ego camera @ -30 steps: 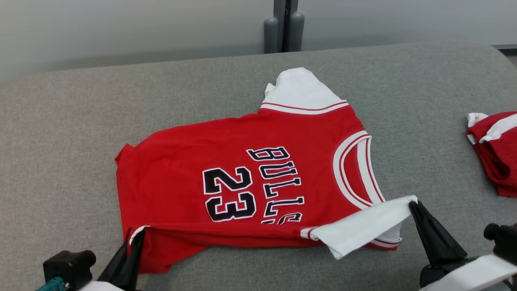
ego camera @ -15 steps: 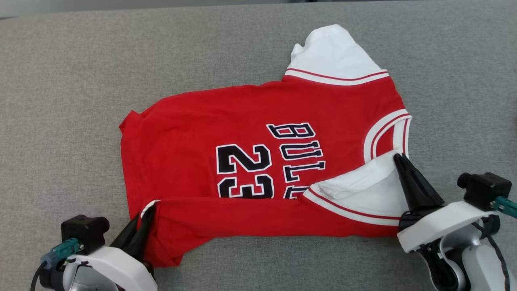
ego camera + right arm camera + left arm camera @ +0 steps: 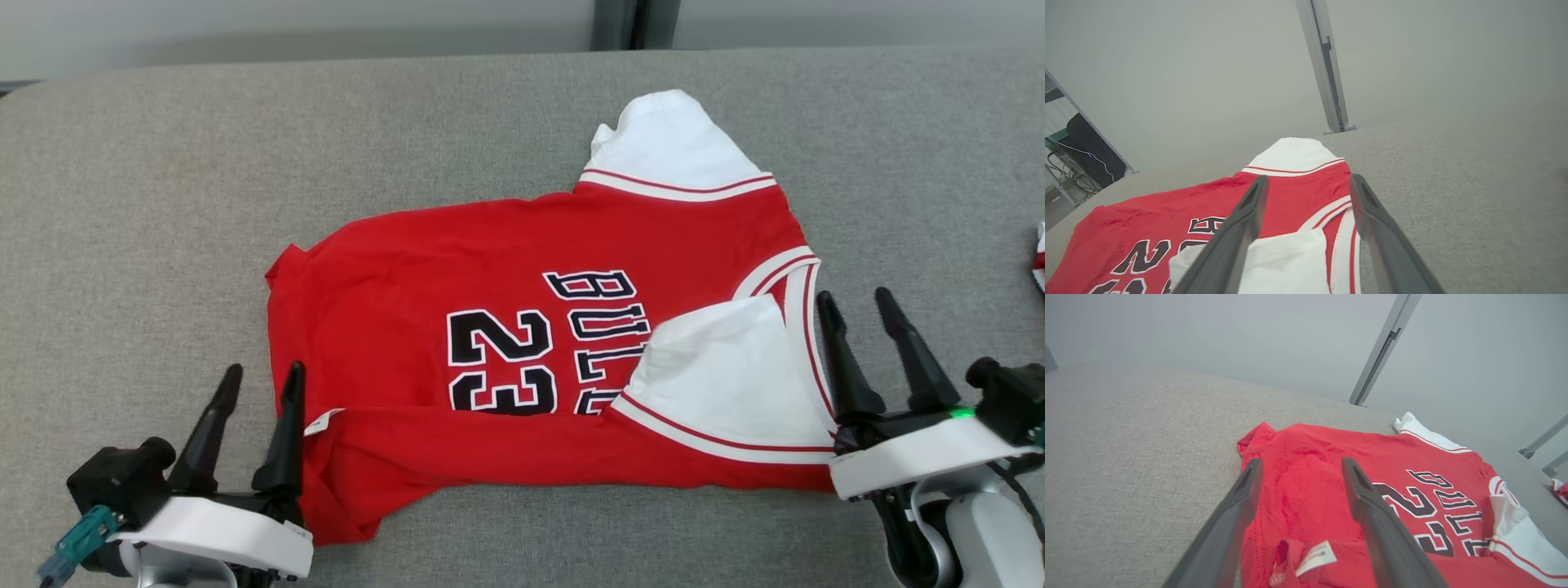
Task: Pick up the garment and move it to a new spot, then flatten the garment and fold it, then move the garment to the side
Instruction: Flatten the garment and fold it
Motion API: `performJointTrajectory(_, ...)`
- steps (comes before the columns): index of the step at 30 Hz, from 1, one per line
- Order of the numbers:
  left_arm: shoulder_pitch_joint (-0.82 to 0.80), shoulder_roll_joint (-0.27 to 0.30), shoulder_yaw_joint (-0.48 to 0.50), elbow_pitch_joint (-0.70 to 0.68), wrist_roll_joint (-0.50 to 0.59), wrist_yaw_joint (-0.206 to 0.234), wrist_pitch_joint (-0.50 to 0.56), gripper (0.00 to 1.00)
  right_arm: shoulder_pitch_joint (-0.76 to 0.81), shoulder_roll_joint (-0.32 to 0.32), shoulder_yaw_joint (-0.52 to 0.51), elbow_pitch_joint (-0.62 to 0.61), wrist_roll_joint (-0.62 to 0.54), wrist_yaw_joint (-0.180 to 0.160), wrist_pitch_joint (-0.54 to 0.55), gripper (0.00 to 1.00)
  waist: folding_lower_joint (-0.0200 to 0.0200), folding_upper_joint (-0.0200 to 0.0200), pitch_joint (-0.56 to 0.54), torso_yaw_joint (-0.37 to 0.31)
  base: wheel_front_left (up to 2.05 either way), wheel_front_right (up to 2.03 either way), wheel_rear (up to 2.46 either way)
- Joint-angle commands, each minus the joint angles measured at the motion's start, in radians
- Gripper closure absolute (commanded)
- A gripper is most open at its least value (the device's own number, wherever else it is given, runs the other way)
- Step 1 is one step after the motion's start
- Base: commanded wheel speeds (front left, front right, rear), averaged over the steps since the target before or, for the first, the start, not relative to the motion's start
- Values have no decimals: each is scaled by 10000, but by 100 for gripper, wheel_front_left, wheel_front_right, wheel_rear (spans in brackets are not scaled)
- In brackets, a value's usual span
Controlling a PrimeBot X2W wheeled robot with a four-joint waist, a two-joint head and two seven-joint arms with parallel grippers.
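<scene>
I find the red jersey (image 3: 490, 269) lying mid-desk (image 3: 163, 204), near edge and white sleeve (image 3: 718, 367) folded over, my left hand (image 3: 265, 369) and right hand (image 3: 852, 294) both spread and empty at its corners; a finger snagging cloth on withdrawal could undo the fold.

Head cam looked down from up high at the grey padded surface (image 3: 147, 180), whole red jersey (image 3: 457, 269) in frame; left wrist cam sat low and close over the hem end, aimed along the left gripper (image 3: 1301, 461) toward the wall (image 3: 1208, 335); right wrist cam did likewise along the right gripper (image 3: 1308, 177) at the collar end; all three shared the jersey's printed middle.
</scene>
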Motion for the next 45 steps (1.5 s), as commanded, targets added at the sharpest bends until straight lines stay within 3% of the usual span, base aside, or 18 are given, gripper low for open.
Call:
performJointTrajectory(1,-178,-39,133,89,219,-25,-440,0,156,-29,-207,-179,-292,-2,-212,0,1,-1,-228,-18,0,0,0)
performJointTrajectory(6,-502,-273,337,299,1059,93,-1517,0,799,168,-898,-915,-1260,-2,-485,0,1,-1,-816,-42,0,0,0)
performJointTrajectory(18,145,-416,1030,441,2478,21,-1676,0,2186,528,-1697,-1866,-2335,-2,-79,0,1,-1,-1554,-256,0,0,0)
performJointTrajectory(37,607,-657,1198,713,2643,-366,-1679,0,2518,766,-1812,-2105,-2374,-2,290,0,1,-1,-1725,-219,0,0,0)
performJointTrajectory(45,660,-756,833,989,2416,-532,-1209,0,2668,801,-1656,-1382,-2256,-2,508,0,1,-1,-1499,-77,0,0,0)
